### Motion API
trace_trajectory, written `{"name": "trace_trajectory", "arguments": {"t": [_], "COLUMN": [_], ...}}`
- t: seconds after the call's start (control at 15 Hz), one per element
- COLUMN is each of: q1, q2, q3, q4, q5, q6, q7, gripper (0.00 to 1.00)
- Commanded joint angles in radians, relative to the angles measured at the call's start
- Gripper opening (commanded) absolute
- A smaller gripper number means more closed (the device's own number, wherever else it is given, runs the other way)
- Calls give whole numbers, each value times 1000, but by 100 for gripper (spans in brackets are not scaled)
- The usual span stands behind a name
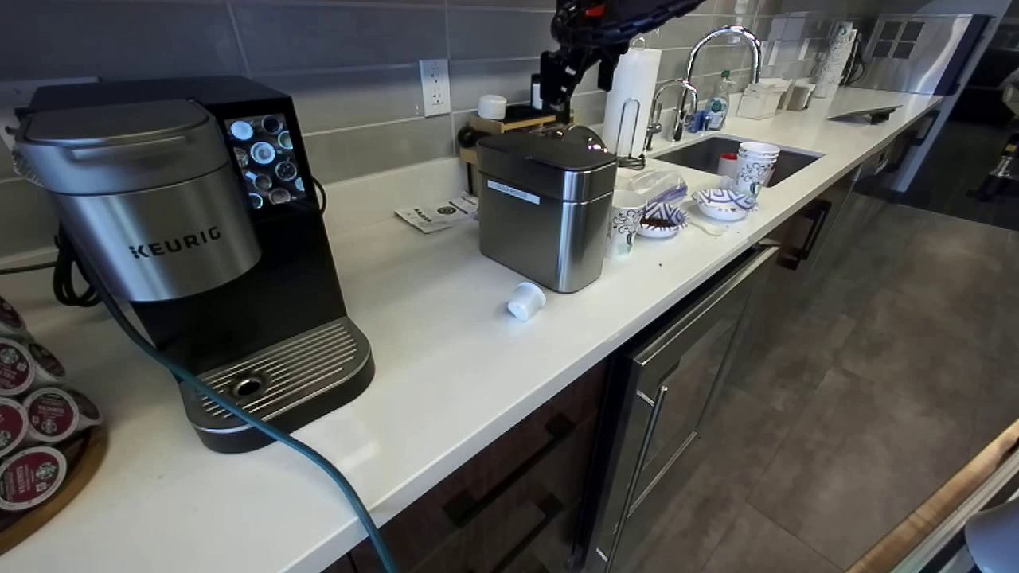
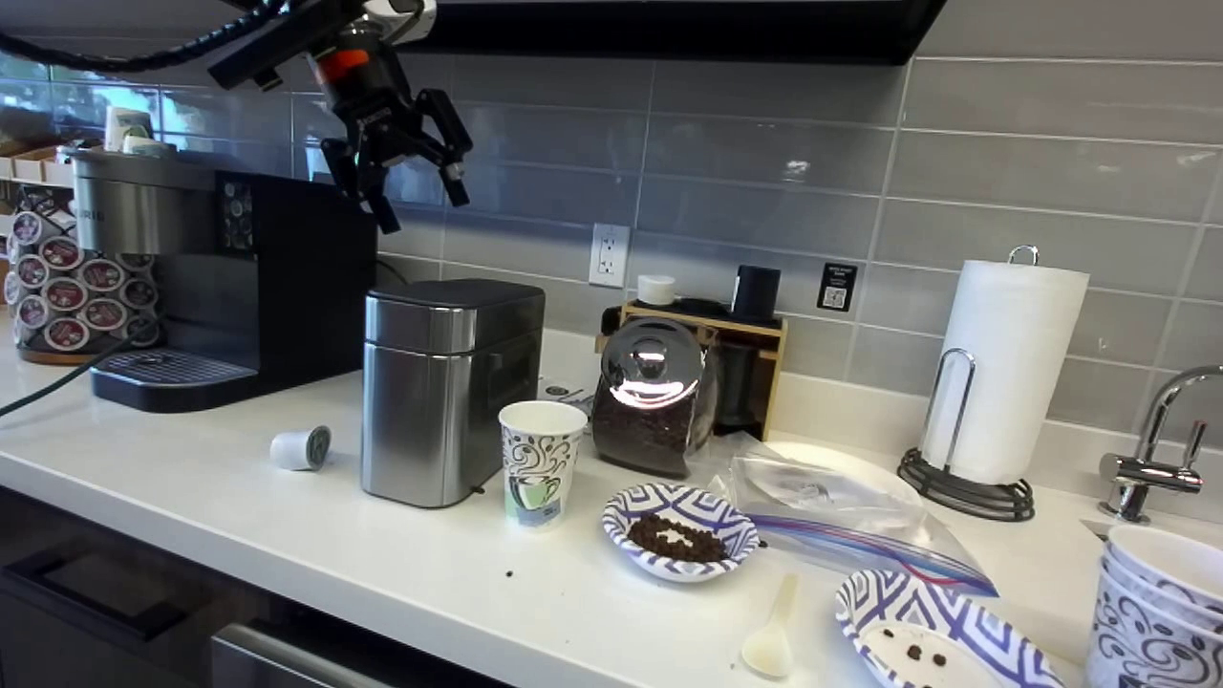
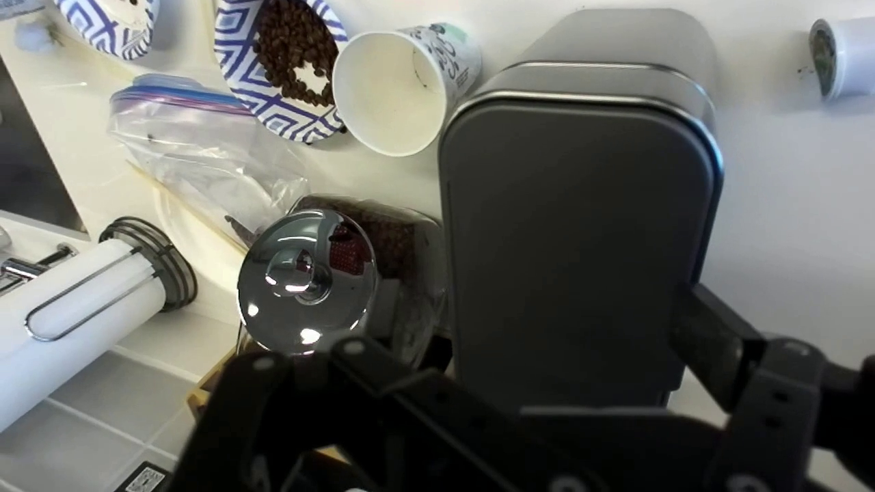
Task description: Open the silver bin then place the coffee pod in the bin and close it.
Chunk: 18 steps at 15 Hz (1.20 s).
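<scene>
The silver bin (image 1: 529, 215) stands upright on the counter with its flat dark lid shut, in both exterior views (image 2: 416, 420). Its lid fills the middle of the wrist view (image 3: 581, 239). The white coffee pod (image 1: 526, 302) lies on its side on the counter beside the bin, on the coffee machine side. It also shows in an exterior view (image 2: 300, 449) and at the right edge of the wrist view (image 3: 854, 58). My gripper (image 2: 422, 204) is open and empty, in the air above the bin, apart from the lid. Its fingers show low in the wrist view (image 3: 526, 328).
The Keurig coffee machine (image 1: 191, 231) stands beside the bin. A paper cup (image 2: 540, 468) stands close to the bin's other side. A glass jar of beans (image 2: 650, 411), a bowl of beans (image 2: 635, 516), a plastic bag (image 2: 841, 506) and a paper towel roll (image 2: 1013, 373) are farther along.
</scene>
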Motion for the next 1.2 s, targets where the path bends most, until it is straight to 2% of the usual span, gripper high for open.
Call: {"name": "trace_trajectory", "arguments": {"t": [0.0,0.4,0.8,1.13], "q1": [38,110,177,204], "q2": [92,211,291,335], "q3": [-9,-17,-54,-78], "q4": [99,220,292,323], "q5": [-89,-128,-175,-233], "q6": [-24,-34,-77,-87], "q7": [56,83,78,75], "gripper": [100,100,100,100]}}
